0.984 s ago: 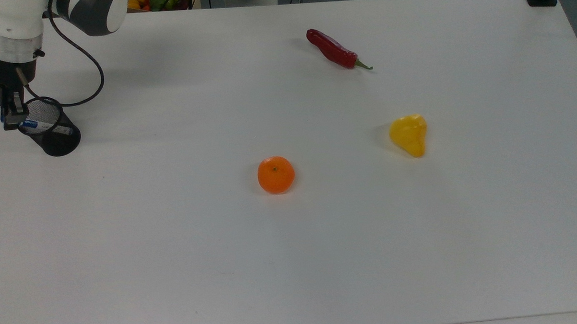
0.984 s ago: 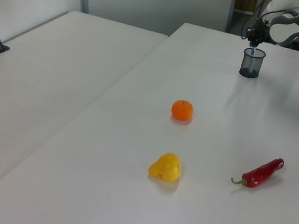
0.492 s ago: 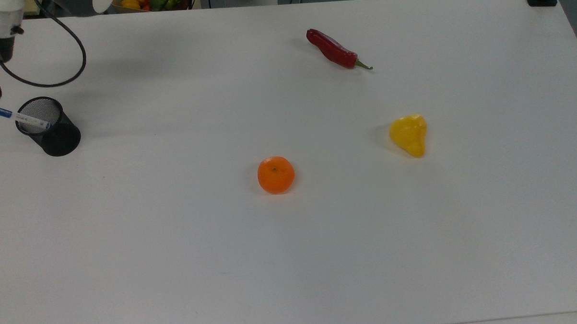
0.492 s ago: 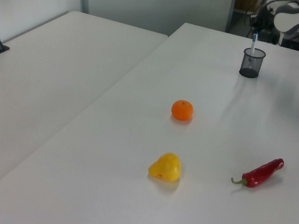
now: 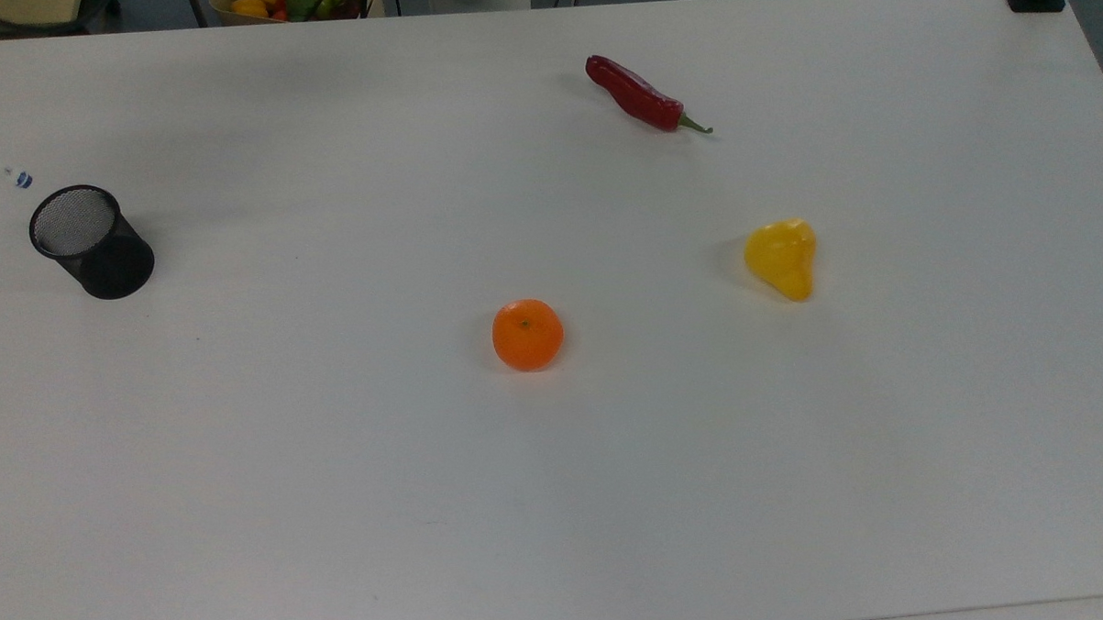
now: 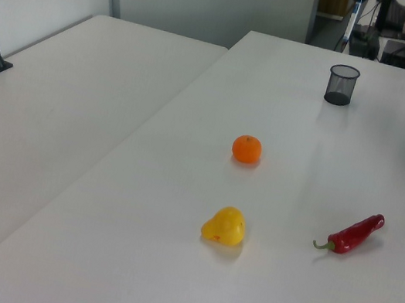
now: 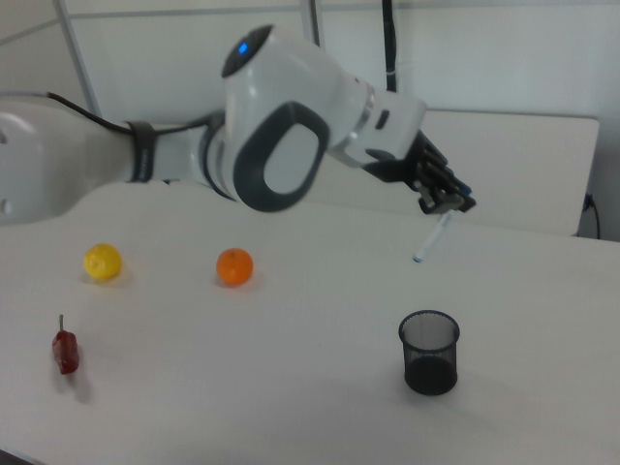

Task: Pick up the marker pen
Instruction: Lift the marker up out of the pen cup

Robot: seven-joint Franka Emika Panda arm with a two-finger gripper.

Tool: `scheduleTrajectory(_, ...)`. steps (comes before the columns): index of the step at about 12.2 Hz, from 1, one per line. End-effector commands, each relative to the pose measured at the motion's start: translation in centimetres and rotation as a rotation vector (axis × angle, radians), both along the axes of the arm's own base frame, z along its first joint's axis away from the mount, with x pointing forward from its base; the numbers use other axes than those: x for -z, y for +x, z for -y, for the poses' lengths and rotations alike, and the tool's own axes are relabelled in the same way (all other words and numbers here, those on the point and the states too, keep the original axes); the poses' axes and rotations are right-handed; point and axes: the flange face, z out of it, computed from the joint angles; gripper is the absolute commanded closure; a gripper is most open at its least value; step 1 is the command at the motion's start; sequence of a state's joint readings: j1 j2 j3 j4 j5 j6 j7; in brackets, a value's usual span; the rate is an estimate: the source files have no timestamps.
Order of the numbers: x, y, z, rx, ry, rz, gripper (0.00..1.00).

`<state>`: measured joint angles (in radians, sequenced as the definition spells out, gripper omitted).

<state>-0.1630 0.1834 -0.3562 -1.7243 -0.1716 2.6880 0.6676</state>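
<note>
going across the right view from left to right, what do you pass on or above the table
Red chili → yellow fruit → orange → marker pen, held up by the end effector. The mesh cup sits below it, its order unclear.

Worktop (image 5: pixel 613 491) plain white. Mesh cup (image 5: pixel 90 242) black, fine grid weave. Chili (image 5: pixel 634 94) deep red, green stem. Orange (image 5: pixel 528 335) bright orange – small dark dimple on top. Pepper (image 5: pixel 782 257) yellow. Marker pen (image 7: pixel 432 237) white, blue end. Arm (image 7: pixel 281 126) white with grey panels – blue light on top. Tool (image 7: pixel 451 202) black.
</note>
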Motion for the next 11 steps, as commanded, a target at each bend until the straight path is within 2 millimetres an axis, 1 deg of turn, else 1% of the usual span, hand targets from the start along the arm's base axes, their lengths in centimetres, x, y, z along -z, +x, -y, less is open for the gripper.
scheduleTrajectory(1,-5.0,-2.2,-5.8,-0.047,0.084,-0.054,0.88)
scheduleTrajectory(2,-5.5,-2.0,-7.7,-0.074,0.094,-0.068,0.88)
scheduleTrajectory(4,-5.7,-1.4,-11.3,-0.125,0.112,-0.116,0.88)
scheduleTrajectory(6,-5.8,-0.7,-15.7,-0.188,0.124,-0.165,0.88)
scheduleTrajectory(8,-4.9,0.4,-22.8,-0.290,0.136,-0.247,0.91)
scheduleTrajectory(10,-3.5,0.8,-28.4,-0.372,0.165,-0.317,0.91)
scheduleTrajectory(11,-2.8,0.6,-31.1,-0.419,0.163,-0.374,0.91)
